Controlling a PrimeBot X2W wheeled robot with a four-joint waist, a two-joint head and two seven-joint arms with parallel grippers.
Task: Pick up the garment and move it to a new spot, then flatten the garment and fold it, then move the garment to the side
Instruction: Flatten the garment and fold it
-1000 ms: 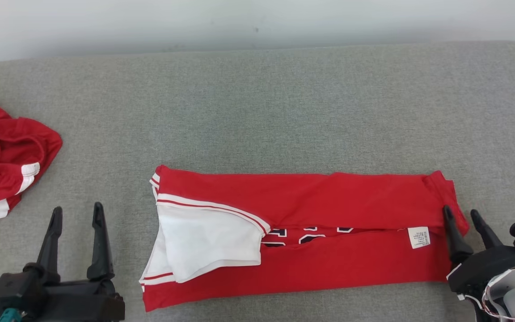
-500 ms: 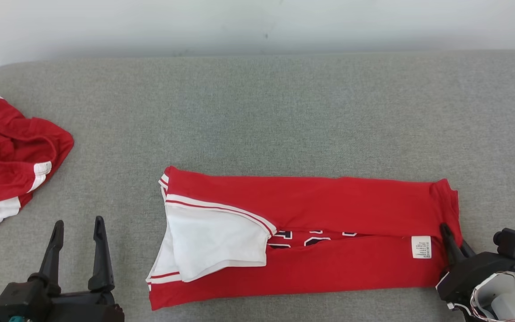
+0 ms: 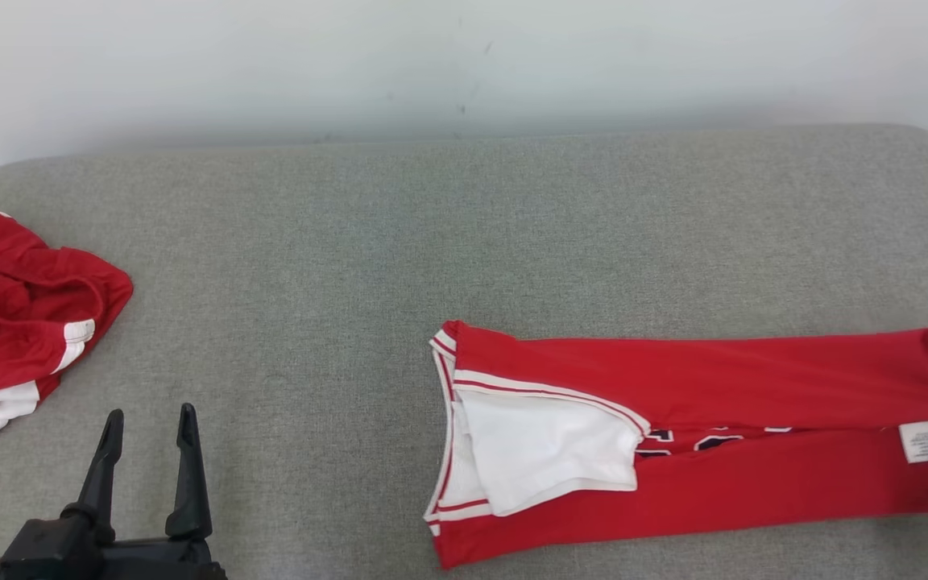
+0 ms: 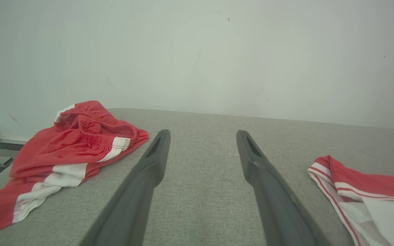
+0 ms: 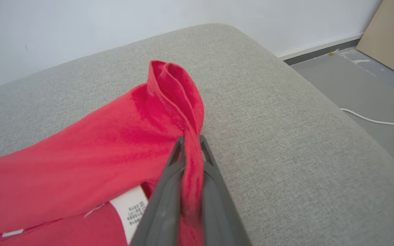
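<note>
You had the grey padded table (image 3: 464, 225) before you, its far edge against a pale wall (image 3: 464, 56). On it, towards your right, the red garment (image 3: 754, 379) lay as a long folded band running left to right, its two long edges turned in and nearly meeting along the middle, with dark lettering showing in the gap. Its left end showed a white panel (image 3: 544, 451) edged with red and white trim. Its right end reached the right edge of the head view.

Well apart from it, at the table's left edge, a pair of red shorts (image 3: 13, 322) with white side stripes lay crumpled.

Your left gripper (image 3: 150, 412) was raised at the near left, over bare table between the shorts and the garment, touching neither. Its two fingers stood wide apart with nothing between them.

Your right gripper (image 5: 191, 138) was at the garment's right end. Its fingers were drawn together and pinched a fold of red cloth, which stood up above the tips in a doubled ridge.

A small white label (image 3: 921, 441) lay on the garment just beside that grip. Beyond the table's rounded corner, a thin white cable (image 5: 375, 119) ran across the grey floor (image 5: 354, 85).
</note>
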